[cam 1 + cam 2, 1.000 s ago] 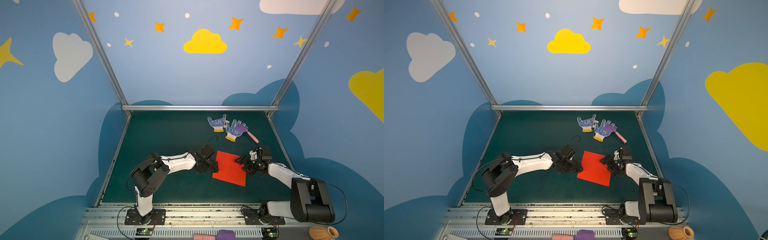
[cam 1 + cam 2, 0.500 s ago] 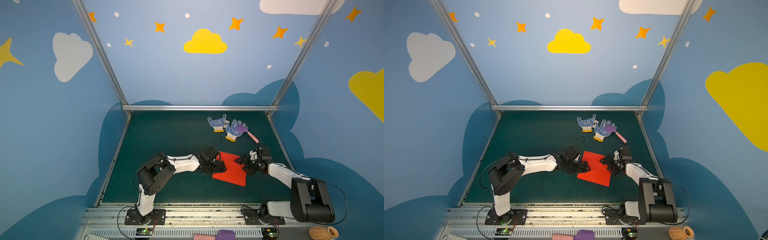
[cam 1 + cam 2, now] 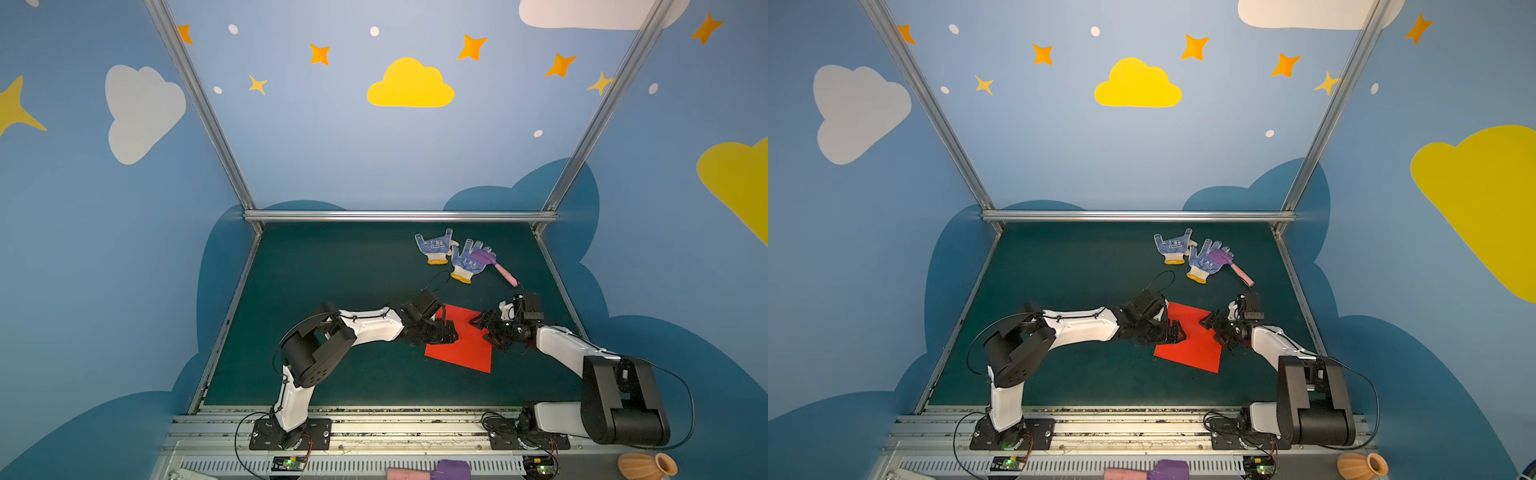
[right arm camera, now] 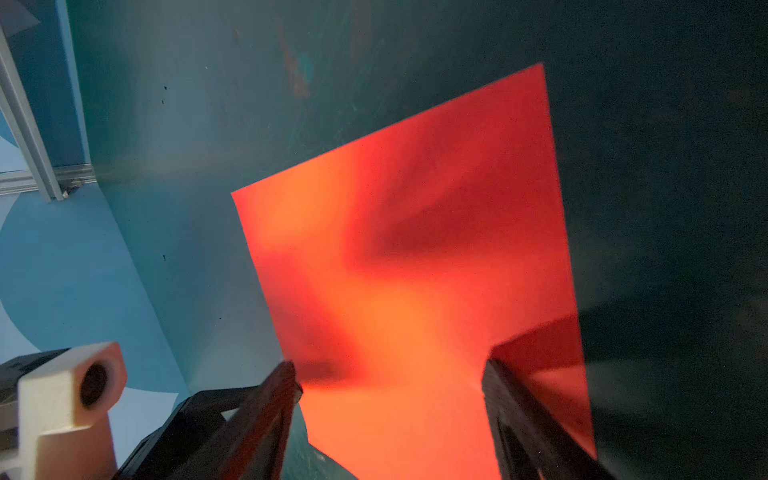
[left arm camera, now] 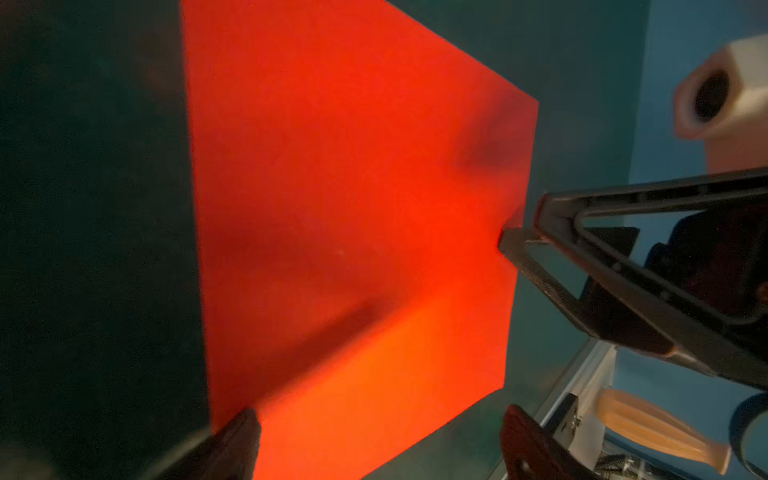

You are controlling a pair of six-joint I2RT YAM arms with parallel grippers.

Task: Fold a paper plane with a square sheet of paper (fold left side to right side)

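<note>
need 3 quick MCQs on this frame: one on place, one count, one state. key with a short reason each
1. Where do the gloves lie relative to the red sheet?
A) farther back on the table
B) nearer the front rail
C) on top of the sheet

2. How many gloves are there?
A) one
B) two
C) three

3. How does the left pincer stand?
A) shut on the sheet
B) shut on a glove
C) open

Key:
1 A: both top views show them beyond the sheet's far edge.
2 B: two blue-dotted gloves lie side by side.
3 C: the left wrist view shows its fingertips wide apart, clamping nothing.
</note>
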